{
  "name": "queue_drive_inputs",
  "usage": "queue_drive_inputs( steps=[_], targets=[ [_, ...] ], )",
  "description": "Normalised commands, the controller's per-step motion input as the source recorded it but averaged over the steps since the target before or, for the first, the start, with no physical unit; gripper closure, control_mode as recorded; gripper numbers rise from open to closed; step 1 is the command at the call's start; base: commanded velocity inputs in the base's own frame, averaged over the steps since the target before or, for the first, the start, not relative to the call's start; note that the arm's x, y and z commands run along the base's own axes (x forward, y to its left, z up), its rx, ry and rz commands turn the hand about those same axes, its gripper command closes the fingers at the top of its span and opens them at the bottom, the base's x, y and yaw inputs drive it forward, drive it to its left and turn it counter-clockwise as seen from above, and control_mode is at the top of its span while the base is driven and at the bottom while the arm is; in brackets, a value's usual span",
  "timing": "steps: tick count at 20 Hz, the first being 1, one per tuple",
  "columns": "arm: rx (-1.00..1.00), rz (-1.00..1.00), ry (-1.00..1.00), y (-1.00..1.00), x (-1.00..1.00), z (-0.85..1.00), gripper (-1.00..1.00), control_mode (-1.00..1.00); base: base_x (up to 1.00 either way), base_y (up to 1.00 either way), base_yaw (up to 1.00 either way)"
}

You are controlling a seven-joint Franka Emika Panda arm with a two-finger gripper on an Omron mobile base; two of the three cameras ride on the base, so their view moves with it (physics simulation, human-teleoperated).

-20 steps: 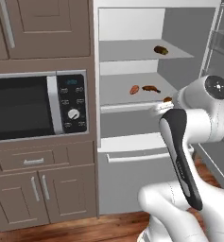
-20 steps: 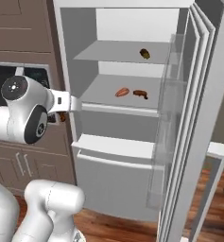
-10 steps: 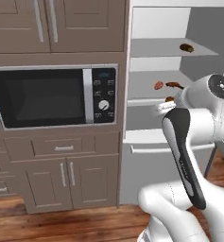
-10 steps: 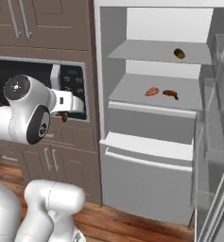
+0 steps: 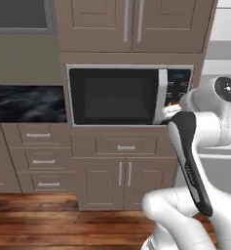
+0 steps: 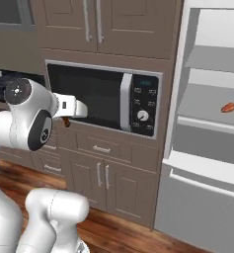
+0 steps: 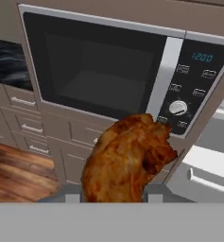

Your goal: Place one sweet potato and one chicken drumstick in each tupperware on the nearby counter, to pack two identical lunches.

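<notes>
My gripper (image 7: 112, 193) is shut on a browned chicken drumstick (image 7: 127, 163), which hides most of the fingers in the hand view. From the base views the hand hangs in front of the microwave, the gripper (image 6: 67, 118) with a brown bit of drumstick (image 6: 66, 121) under it. In the left base view the gripper (image 5: 172, 104) is beside the microwave's panel. A stretch of the black marble counter (image 5: 25, 103) lies to the microwave's left. An orange-red piece, probably a sweet potato (image 6: 229, 107), lies on a fridge shelf. The edge of a white tupperware is in view on the counter, at the far left of the right base view.
A built-in microwave (image 5: 118, 96) with a dial panel (image 6: 142, 111) sits in taupe cabinets, drawers and doors (image 5: 119, 175) below it. The open white fridge (image 6: 207, 148) stands at the right. Wooden floor (image 5: 44, 219) runs along the cabinets.
The whole picture has shifted: the base has driven left, so the fridge slid off to the right and the microwave and counter came into view. The drumstick stays in the gripper.
</notes>
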Motion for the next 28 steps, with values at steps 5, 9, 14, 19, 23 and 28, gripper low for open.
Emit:
queue_drive_inputs(
  steps=[5,9,14,19,23,28],
  targets=[
    [0.0,0.0,0.0,0.0,0.0,0.0,1.0,1.0,0.27,1.0,0.17],
    [0.0,0.0,0.0,0.0,0.0,0.0,1.0,1.0,0.52,1.0,0.12],
    [0.0,0.0,0.0,0.0,0.0,0.0,1.0,1.0,0.67,1.0,0.13],
    [0.0,0.0,0.0,0.0,0.0,0.0,1.0,1.0,0.27,0.94,0.56],
    [0.0,0.0,0.0,0.0,0.0,0.0,1.0,1.0,0.47,0.69,0.69],
    [0.0,0.0,0.0,0.0,0.0,0.0,1.0,1.0,0.97,0.36,0.56]
  ],
)
